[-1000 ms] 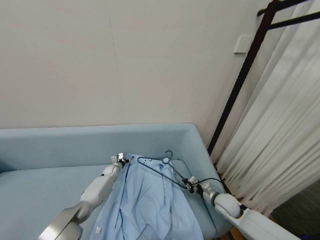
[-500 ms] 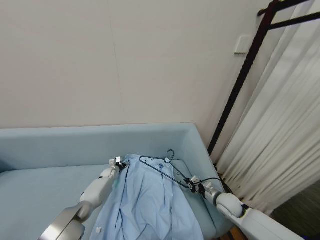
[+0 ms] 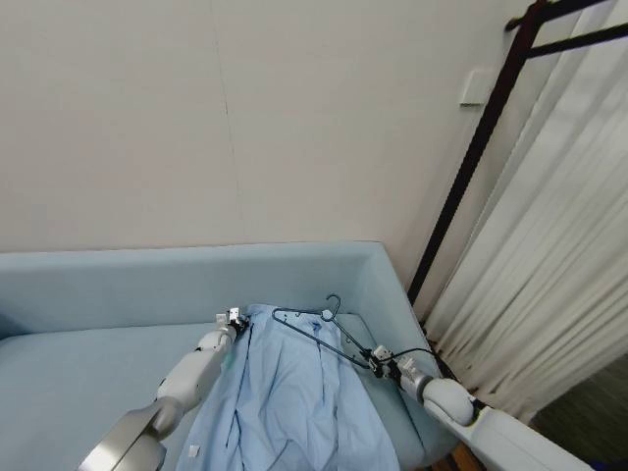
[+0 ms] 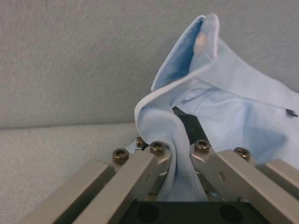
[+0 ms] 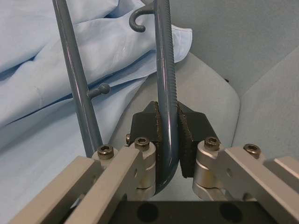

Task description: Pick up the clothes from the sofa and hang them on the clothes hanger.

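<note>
The shirt (image 4: 224,107) is now pinched by the left gripper (image 4: 175,144), the hanger (image 5: 166,70) clamped by the right gripper (image 5: 167,126), barely shifted; hanging remains undone.

Light-blue shirt (image 3: 294,402) sprawls on sofa (image 3: 88,294), dark hanger (image 5: 166,84) over it

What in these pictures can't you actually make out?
Head view: the shirt runs off the bottom edge.
Head view: the dark rack runs off the top and right edges.
Head view: too small to tell whether the hanger sits inside the collar.
Left wrist view: cloth clamped in the left hand covers most of its pads.
Right wrist view: the hanger held by the right hand leaves the top edge.
</note>
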Available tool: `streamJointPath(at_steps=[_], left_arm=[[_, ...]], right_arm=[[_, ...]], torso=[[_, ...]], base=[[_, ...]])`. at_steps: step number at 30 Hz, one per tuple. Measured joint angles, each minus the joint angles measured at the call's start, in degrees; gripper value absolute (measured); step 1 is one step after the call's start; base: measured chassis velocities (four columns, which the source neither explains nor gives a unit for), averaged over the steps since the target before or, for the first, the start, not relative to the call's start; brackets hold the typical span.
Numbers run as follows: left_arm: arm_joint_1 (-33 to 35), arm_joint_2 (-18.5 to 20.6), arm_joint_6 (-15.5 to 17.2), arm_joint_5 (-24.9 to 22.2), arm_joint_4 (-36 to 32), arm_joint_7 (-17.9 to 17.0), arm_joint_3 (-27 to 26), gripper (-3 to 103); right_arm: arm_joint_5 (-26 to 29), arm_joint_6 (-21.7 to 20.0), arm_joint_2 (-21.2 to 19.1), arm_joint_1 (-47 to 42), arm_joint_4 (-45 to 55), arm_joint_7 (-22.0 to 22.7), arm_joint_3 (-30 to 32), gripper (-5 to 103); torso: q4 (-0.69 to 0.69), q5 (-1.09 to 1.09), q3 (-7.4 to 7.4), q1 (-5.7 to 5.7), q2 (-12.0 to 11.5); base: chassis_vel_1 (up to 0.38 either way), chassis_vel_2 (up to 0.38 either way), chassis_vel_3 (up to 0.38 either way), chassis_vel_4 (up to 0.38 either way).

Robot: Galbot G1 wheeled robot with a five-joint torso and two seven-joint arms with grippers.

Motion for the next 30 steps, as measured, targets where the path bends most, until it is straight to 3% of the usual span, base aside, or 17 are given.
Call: streamJointPath(at_steps=[16,23,30], left_arm=[[5.7,10.2,1.9,0.8,-21.1,-3.4,1.5,2],[5.7,10.6,2.1,0.8,-24.8,-4.5,3.2,2],[6.1,10.3,2.4,1.2,-25.5,-4.9,3.8,2]], right_arm=[[-4.9,-1.2,4.9,14.1,-12.2,-5.3,-9.6,8],[-5.1,-2.0,4.7,17.2,-10.9,-5.5,-14.8,8],[-4.9,-1.9,4.8,18.0,-10.3,-5.4,-15.5,8]], torso=[[0.02,0.00,0.01,0.00,0.0],[0.00,-0.01,0.00,0.00,0.0],[0.00,0.00,0.00,0.00,0.0]], base=[[0.000,0.000,0.000,0.000],[0.000,0.000,0.000,0.000],[0.000,0.000,0.000,0.000]])
